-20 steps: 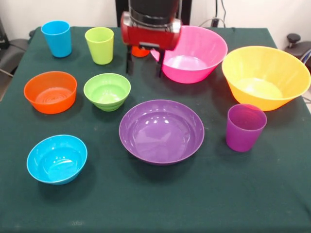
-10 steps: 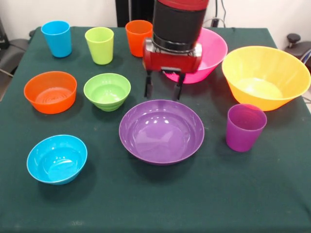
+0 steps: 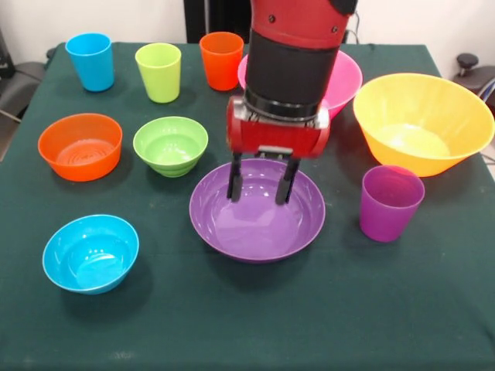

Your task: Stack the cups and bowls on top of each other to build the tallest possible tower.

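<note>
No tower yet: every cup & bowl sits alone on the table [image 3: 433,309], nothing nested or stacked, so whole job looks still ahead.

Purple bowl [image 3: 257,224] is mid-table, w/ the gripper [image 3: 261,182] hanging just over its far half, fingers spread apart, holding nothing.

Along table's far edge: blue cup [image 3: 90,61], lime cup [image 3: 158,72], orange cup [image 3: 220,60], then pink bowl [image 3: 344,73], partly hidden behind the arm. Yellow bowl [image 3: 421,120] by the right edge, purple cup [image 3: 390,202] just in front of it.

Left side: orange bowl [image 3: 80,145] & green bowl [image 3: 170,144] side by side, blue bowl [image 3: 90,253] toward the near-left corner.
</note>
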Robot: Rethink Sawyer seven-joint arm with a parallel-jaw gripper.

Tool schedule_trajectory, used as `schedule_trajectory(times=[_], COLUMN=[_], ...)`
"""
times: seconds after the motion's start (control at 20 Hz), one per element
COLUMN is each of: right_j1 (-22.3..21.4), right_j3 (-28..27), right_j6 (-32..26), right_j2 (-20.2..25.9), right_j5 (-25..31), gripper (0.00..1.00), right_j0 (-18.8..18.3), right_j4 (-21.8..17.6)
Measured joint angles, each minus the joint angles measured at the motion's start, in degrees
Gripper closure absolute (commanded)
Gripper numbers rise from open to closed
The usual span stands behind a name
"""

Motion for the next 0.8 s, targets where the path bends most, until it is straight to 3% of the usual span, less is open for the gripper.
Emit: schedule_trajectory(times=[0.35, 0.8], right_j1=[5.5, 9.7], right_j3=[-8.0, -9.2], right_j6=[0.0, 0.0], right_j2=[0.0, -0.6], right_j5=[0.0, -2.2], gripper=[0.00, 0.00], right_j0=[-0.4, -0.3], right_j4=[0.0, 0.0])
